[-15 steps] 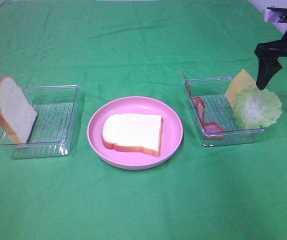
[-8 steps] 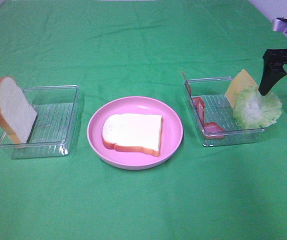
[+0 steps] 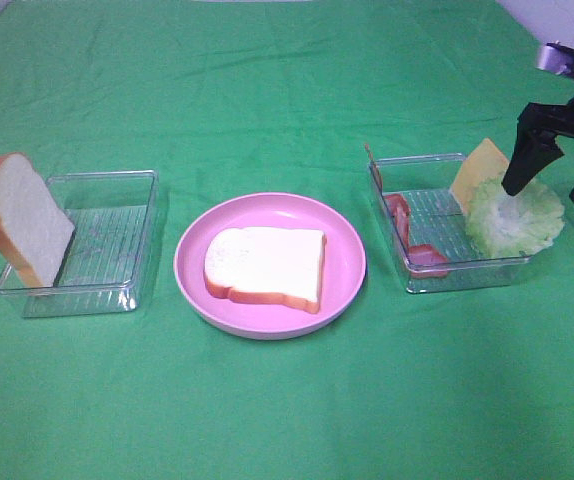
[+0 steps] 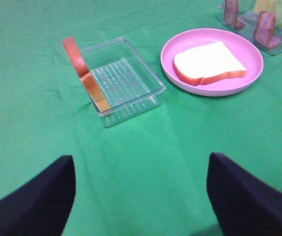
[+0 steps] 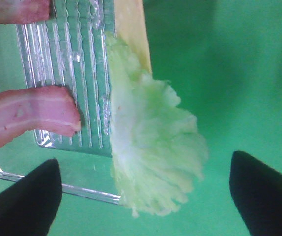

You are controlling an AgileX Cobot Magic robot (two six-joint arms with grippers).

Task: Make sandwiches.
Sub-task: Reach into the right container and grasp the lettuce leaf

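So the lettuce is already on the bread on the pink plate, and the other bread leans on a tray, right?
No. The lettuce leaf leans on the rim of the right clear tray, under the right gripper; the bread slice on the pink plate is bare. The rest is right. The exterior high view shows it.

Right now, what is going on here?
A sandwich is being started. One bread slice lies on the pink plate. The right gripper hangs open above the lettuce leaf at the right tray rim, beside cheese and bacon; nothing is gripped. The left gripper is open, away from the other bread slice.
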